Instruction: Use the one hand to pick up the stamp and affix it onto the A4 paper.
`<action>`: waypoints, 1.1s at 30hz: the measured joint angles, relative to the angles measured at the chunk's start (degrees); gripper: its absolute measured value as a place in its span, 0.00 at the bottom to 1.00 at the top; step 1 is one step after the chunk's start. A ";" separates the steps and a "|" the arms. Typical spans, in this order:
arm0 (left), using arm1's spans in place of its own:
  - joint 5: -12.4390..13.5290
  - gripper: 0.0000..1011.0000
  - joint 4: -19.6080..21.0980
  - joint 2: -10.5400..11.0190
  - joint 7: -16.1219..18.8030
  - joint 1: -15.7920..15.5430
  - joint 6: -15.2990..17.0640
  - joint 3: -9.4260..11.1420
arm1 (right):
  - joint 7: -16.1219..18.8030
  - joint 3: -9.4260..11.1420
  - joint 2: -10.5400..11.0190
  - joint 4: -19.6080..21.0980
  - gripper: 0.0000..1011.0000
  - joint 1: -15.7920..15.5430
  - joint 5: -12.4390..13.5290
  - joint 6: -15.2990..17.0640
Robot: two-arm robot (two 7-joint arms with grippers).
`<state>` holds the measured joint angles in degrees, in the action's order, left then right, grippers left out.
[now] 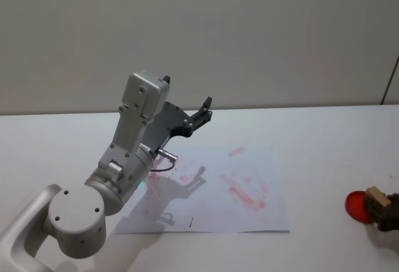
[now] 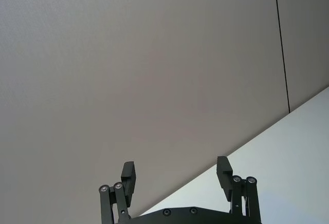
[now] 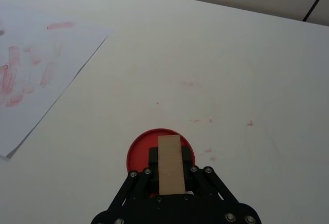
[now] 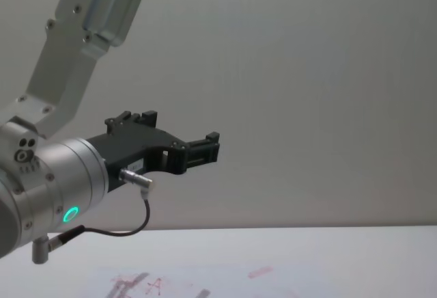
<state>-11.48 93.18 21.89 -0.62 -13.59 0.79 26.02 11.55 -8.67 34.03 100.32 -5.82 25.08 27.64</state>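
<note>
Gripping the stamp (image 3: 170, 163) between closed fingers, the right gripper (image 3: 170, 175) hangs directly over a red ink pad (image 3: 141, 149) at the right side of the white table (image 3: 231, 64); in the head view the same wooden block (image 1: 376, 196) shows at the frame's right edge beside the red disc (image 1: 357, 204). The block is held upright with its printing face downward, an orientation suited to inking and then pressing flat. Whether the face touches the pad cannot be told.

A4 paper (image 1: 212, 188) lies flat near the table's middle, well apart from the pad and to its left, already bearing faint red prints (image 1: 244, 196) (evidence that the sheet is the intended target). The remaining step, by judgement, is a carry leftward and a press onto the sheet.

Left gripper (image 2: 176, 175) is raised above the paper's left part with its fingers spread and empty, pointing toward the back wall, apparently parked clear of the working arm's path.
</note>
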 joint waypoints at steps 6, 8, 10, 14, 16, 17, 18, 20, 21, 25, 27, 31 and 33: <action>0.00 0.99 0.00 0.00 0.00 0.00 0.00 0.00 | 0.14 0.08 0.30 0.14 0.35 -0.33 -0.10 0.61; 0.00 0.99 0.00 0.00 0.00 0.00 0.00 0.00 | 0.18 0.10 0.38 0.17 0.43 -0.41 -0.14 0.77; 0.00 0.99 0.00 0.00 0.00 0.00 0.00 0.00 | 0.22 0.11 0.45 0.20 0.51 -0.48 -0.18 0.92; 0.00 0.99 0.00 0.00 0.00 0.00 0.00 0.00 | 0.27 0.13 0.55 0.24 0.64 -0.57 -0.25 1.08; 0.00 0.99 0.00 0.00 0.00 0.00 0.00 0.00 | 0.29 0.14 0.58 0.25 0.68 -0.61 -0.26 1.14; 0.00 0.99 0.00 0.00 0.00 0.00 0.00 0.00 | 0.30 0.15 0.60 0.26 0.72 -0.63 -0.28 1.19; 0.00 0.99 0.00 0.00 0.00 0.00 0.00 0.00 | 0.30 0.16 0.62 0.27 0.75 -0.64 -0.28 1.21; 0.00 0.99 0.00 0.00 0.00 0.00 0.00 0.00 | 0.31 0.17 0.64 0.28 0.78 -0.66 -0.29 1.25; 0.00 0.99 0.00 0.00 0.00 0.00 0.00 0.00 | 0.32 0.17 0.66 0.29 0.83 -0.68 -0.30 1.30; 0.00 0.99 0.00 0.00 0.00 0.00 0.00 0.00 | 0.35 0.18 0.69 0.30 0.93 -0.72 -0.32 1.37; 0.00 0.99 0.00 0.00 0.00 0.00 0.00 0.00 | 0.37 0.18 0.70 0.31 0.97 -0.74 -0.34 1.40; 0.00 0.99 0.00 0.00 0.00 0.00 0.00 0.00 | 0.39 0.18 0.72 0.33 0.99 -0.76 -0.35 1.44; 0.00 0.99 0.00 0.00 0.00 0.00 0.00 0.00 | 0.40 0.18 0.73 0.33 0.99 -0.77 -0.36 1.46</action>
<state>-11.48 93.18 21.90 -0.62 -13.59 0.80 26.02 11.95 -8.49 34.76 100.65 -6.58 24.72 29.10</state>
